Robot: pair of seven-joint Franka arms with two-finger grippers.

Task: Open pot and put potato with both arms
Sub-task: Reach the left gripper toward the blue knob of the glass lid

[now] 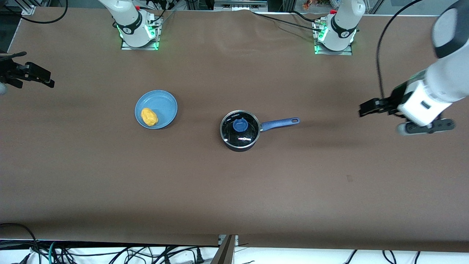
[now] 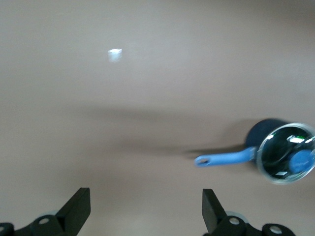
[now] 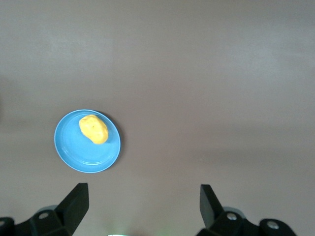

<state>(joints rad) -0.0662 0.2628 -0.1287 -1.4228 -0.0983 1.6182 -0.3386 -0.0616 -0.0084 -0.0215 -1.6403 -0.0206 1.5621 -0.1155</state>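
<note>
While lid (image 1: 240,126) sits on pot (image 1: 240,131), left gripper (image 2: 146,209), jaws wide, should centre over its knob (image 1: 240,125); right gripper (image 3: 142,206), also wide, over potato (image 1: 149,116).

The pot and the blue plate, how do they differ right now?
The pot is black, deep-walled and has a long handle; the plate is flat, blue and has none. The pot is shut under a glass lid, while the plate lies open with the potato on it. The pot sits toward the left arm's end. Both are round and untouched.
</note>
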